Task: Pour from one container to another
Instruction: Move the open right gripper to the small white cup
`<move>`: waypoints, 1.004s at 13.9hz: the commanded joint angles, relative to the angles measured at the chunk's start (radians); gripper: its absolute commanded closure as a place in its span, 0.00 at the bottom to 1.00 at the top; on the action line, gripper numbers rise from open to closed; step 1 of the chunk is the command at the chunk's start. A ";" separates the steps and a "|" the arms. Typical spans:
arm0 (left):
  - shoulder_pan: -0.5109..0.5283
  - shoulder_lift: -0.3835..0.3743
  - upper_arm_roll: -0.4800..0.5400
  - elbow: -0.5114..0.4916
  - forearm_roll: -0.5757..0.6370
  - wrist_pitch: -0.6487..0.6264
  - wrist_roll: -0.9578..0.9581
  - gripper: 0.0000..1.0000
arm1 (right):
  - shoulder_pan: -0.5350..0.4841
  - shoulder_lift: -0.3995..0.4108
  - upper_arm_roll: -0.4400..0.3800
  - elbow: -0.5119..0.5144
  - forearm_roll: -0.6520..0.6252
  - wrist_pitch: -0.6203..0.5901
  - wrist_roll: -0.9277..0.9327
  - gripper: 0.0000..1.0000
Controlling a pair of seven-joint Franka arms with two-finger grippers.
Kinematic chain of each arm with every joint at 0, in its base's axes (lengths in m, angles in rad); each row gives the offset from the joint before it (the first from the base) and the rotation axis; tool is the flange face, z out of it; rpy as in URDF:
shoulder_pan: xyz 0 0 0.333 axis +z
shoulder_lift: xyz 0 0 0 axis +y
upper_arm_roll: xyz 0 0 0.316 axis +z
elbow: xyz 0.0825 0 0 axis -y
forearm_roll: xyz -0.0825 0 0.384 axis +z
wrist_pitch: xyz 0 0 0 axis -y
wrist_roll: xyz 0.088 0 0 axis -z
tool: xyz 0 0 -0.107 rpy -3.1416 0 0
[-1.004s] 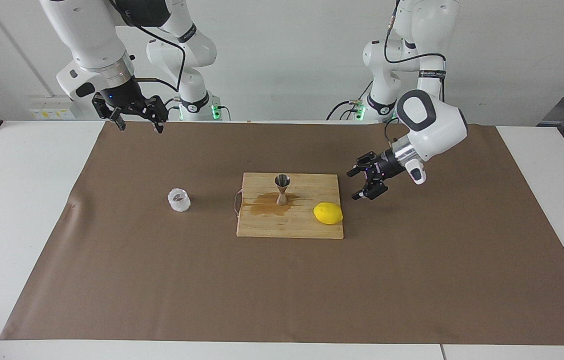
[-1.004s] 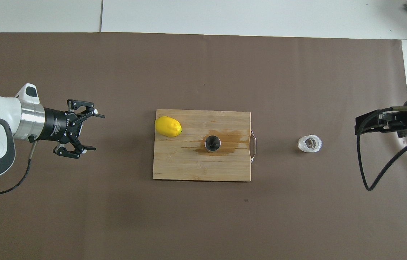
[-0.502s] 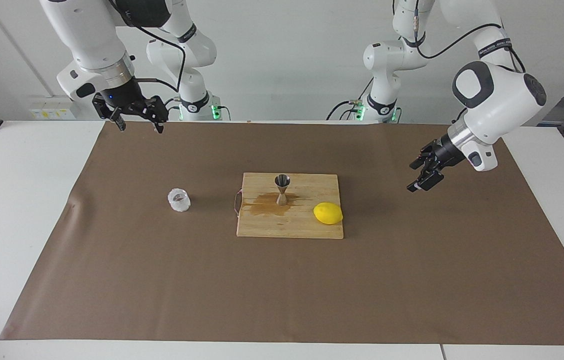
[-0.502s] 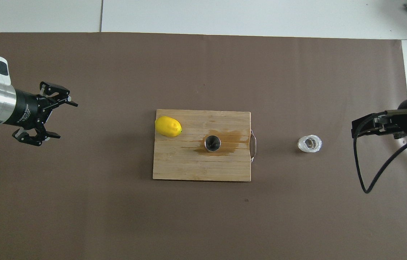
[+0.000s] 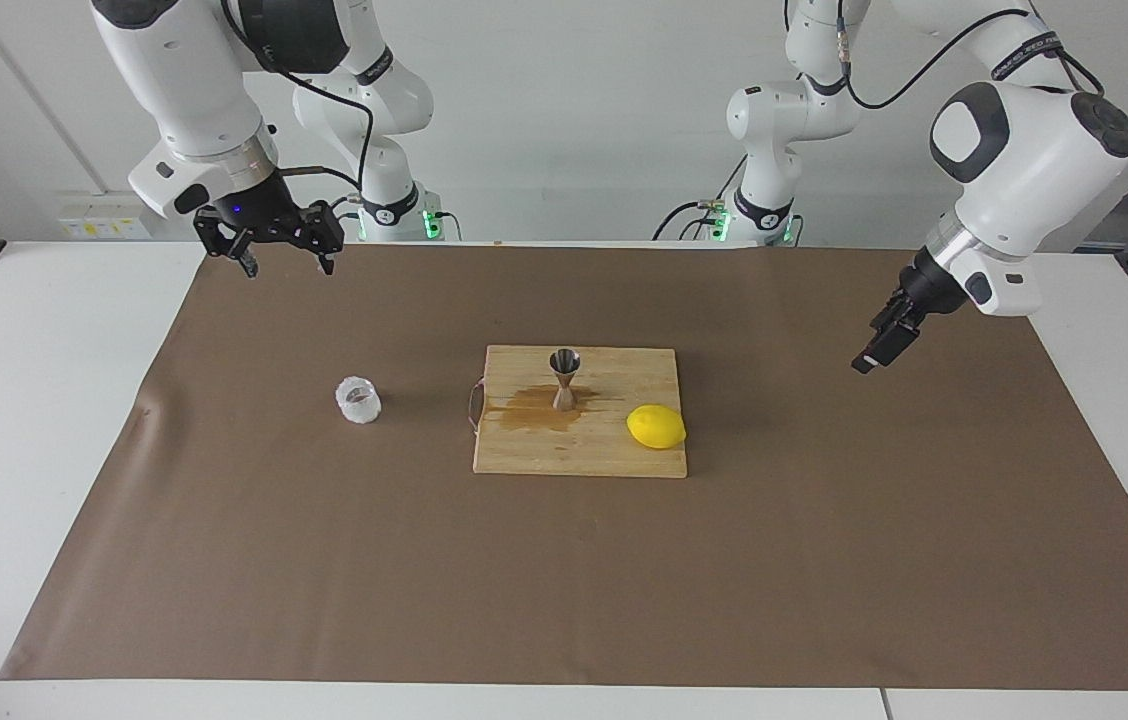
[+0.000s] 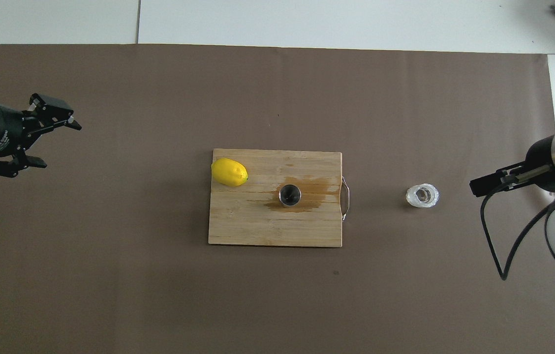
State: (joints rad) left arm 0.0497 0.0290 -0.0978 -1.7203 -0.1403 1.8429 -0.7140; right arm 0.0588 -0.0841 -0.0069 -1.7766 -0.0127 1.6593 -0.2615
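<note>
On the wooden cutting board [image 5: 579,412] at the middle of the brown paper sheet [image 5: 564,560], the steel jigger [image 5: 564,378] stands upright in a brownish wet stain [image 5: 530,409], with a yellow lemon [image 5: 656,427] on the same board toward the left arm's end. The textured glass cup [image 5: 358,399] sits upright on the paper, off the board toward the right arm's end of the counter [image 5: 34,420], well apart from the jigger. Only the facing view gives the jigger's hourglass outline and shows that both claws hang in the air, holding nothing; from overhead the jigger [image 6: 289,194] is just a dark round mouth, but that view shows the stain [image 6: 307,189] spreading toward the board's metal handle [image 6: 345,198] and the cup's open rim [image 6: 422,195]. The left claw [image 6: 36,143] shows its fingers spread wide in the overhead view, while in the facing view it [image 5: 874,351] is seen edge-on as a narrow dark block over the paper at the left arm's end. The right claw [image 5: 282,255] shows spread fingers pointing down in the facing view, over the paper's edge nearest the robots; overhead it [image 6: 478,186] is only a dark block beside the cup. Compared with a second ago, the left claw has drawn away from the lemon and the board toward its own end of the counter and turned edge-on to the facing camera; the right claw has shifted only slightly. Cup, jigger, lemon and board lie where they were.
</note>
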 commanded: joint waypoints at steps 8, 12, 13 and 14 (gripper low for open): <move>0.052 0.005 -0.003 0.133 0.042 -0.094 0.591 0.00 | -0.051 -0.057 -0.004 -0.266 0.137 0.233 -0.632 0.00; 0.019 0.003 0.001 0.176 0.097 -0.146 0.758 0.00 | -0.057 -0.028 -0.005 -0.385 0.222 0.402 -0.876 0.00; 0.007 0.002 0.010 0.176 0.099 -0.145 0.777 0.00 | -0.076 -0.002 -0.005 -0.400 0.262 0.430 -0.954 0.00; -0.029 0.002 0.032 0.176 0.097 -0.148 0.778 0.00 | -0.100 0.023 -0.005 -0.414 0.293 0.462 -1.031 0.00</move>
State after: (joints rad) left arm 0.0760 0.0283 -0.0999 -1.5662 -0.0671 1.7262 0.0280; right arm 0.0048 -0.0916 -0.0144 -2.1461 0.2090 2.0566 -1.1427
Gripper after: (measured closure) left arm 0.000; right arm 0.000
